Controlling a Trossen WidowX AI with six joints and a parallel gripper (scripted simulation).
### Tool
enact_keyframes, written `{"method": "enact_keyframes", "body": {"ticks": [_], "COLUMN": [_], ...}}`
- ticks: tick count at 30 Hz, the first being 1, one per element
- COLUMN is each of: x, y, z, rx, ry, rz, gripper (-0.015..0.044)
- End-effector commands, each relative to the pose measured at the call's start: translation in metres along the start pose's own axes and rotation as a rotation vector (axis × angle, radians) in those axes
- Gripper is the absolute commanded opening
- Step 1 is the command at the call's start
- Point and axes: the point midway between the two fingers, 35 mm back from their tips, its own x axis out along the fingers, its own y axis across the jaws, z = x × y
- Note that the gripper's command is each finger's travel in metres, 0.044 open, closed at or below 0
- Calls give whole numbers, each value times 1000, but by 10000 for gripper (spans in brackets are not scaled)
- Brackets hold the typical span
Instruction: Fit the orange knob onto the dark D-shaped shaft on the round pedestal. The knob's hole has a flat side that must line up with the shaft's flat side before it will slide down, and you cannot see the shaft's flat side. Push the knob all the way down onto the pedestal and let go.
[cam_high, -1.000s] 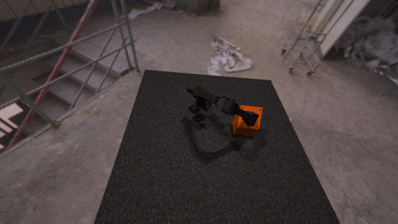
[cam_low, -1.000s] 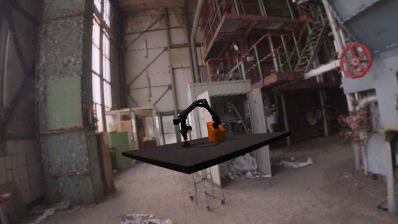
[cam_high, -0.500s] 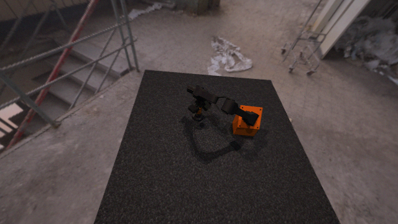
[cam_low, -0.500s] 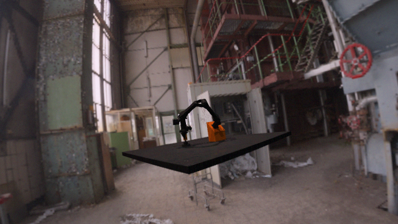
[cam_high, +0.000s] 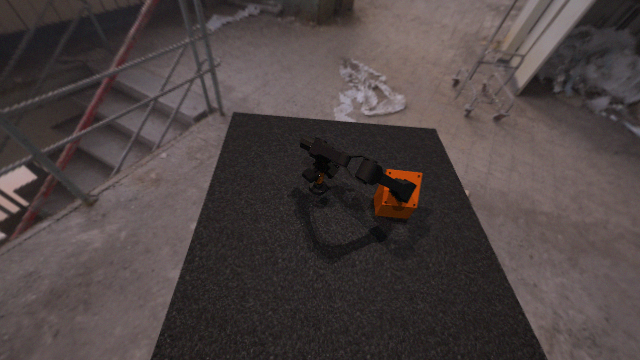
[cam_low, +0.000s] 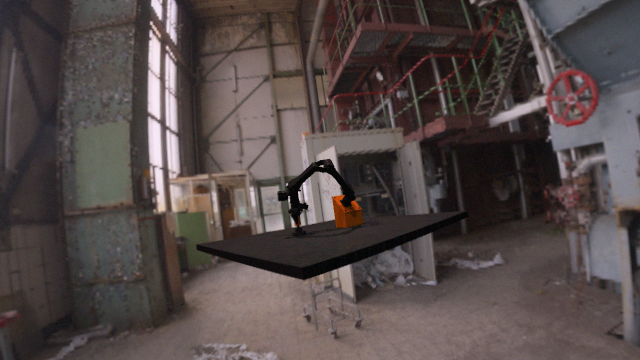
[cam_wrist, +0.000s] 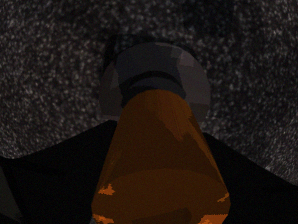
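The orange knob (cam_high: 320, 178) (cam_low: 298, 220) (cam_wrist: 159, 150) is upright between the fingers of my gripper (cam_high: 320, 176) (cam_low: 297, 218) (cam_wrist: 157, 135). The gripper is shut on the knob and points down. The round pedestal (cam_high: 318, 190) (cam_low: 299, 232) (cam_wrist: 200, 87) stands on the dark table top, directly below the knob. In the wrist view the knob's lower end overlaps a dark raised part at the pedestal's middle. The shaft's flat side and the knob's hole are hidden. I cannot tell how far the shaft is inside the knob.
The arm's base stands on an orange box (cam_high: 395, 210) (cam_low: 347, 215), to the right of the pedestal in the top and exterior views. The dark table top (cam_high: 320, 300) (cam_low: 310, 255) carries both, and its edges show all round in the exterior view.
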Motion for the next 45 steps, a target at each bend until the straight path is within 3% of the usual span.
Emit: {"method": "enact_keyframes", "body": {"ticks": [1,8,37,45], "x": [-4,-4,-4,-4], "y": [0,1,4,-1], "z": [0,1,1,1], "rx": [1,182,2132,2515], "ry": [2,2,-3,-4], "rz": [-4,-4,-5,-5], "gripper": [0,0,0,0]}}
